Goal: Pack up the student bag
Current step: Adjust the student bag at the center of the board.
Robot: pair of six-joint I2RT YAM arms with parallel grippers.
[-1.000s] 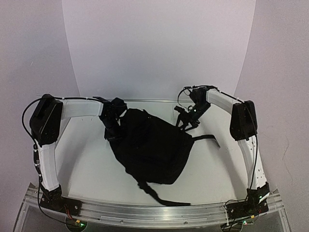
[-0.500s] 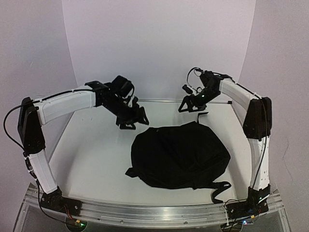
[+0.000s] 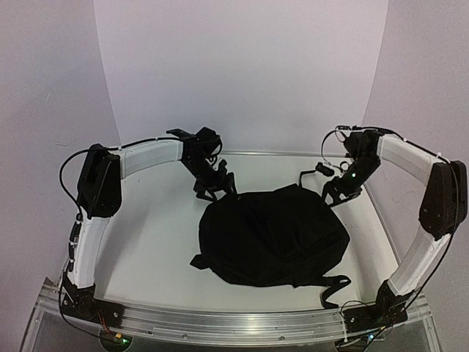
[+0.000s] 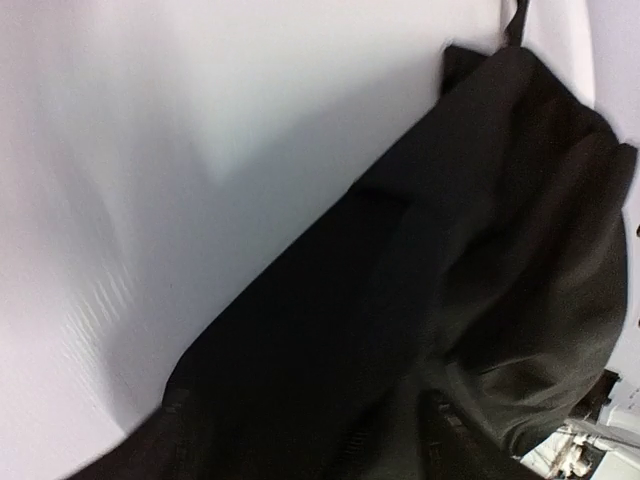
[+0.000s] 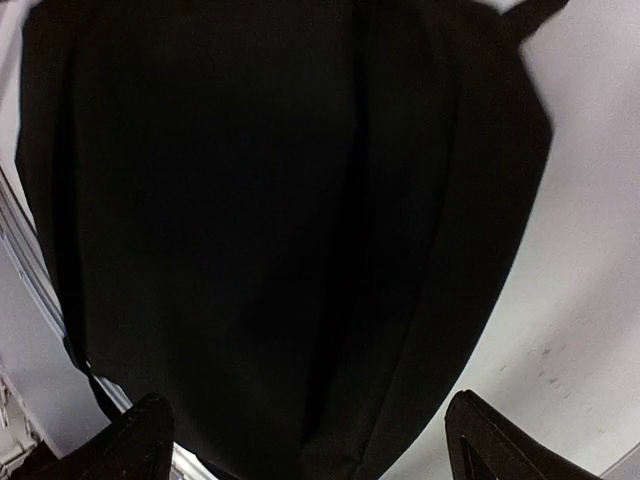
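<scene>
The student bag (image 3: pixel 275 235) is a black, rounded backpack lying flat in the middle of the white table (image 3: pixel 146 235). My left gripper (image 3: pixel 215 187) hovers at its far left edge with the fingers spread and nothing in them. In the left wrist view the bag (image 4: pixel 420 300) fills much of the frame, dark and blurred, and the fingers cannot be made out. My right gripper (image 3: pixel 338 192) is at the bag's far right edge. In the right wrist view my right gripper (image 5: pixel 315 440) is open, its fingertips (image 5: pixel 150 430) wide apart above the bag (image 5: pixel 250 200), holding nothing.
A black strap (image 3: pixel 333 284) trails from the bag's near right corner toward the aluminium front rail (image 3: pixel 234 323). A short handle loop (image 3: pixel 309 174) sticks out behind the bag. White backdrop walls enclose the table at the back and sides.
A second ago both grippers held the bag up. It was let go and now lies flat. Both grippers have since opened and risen beside its far edge, the right one further right.
</scene>
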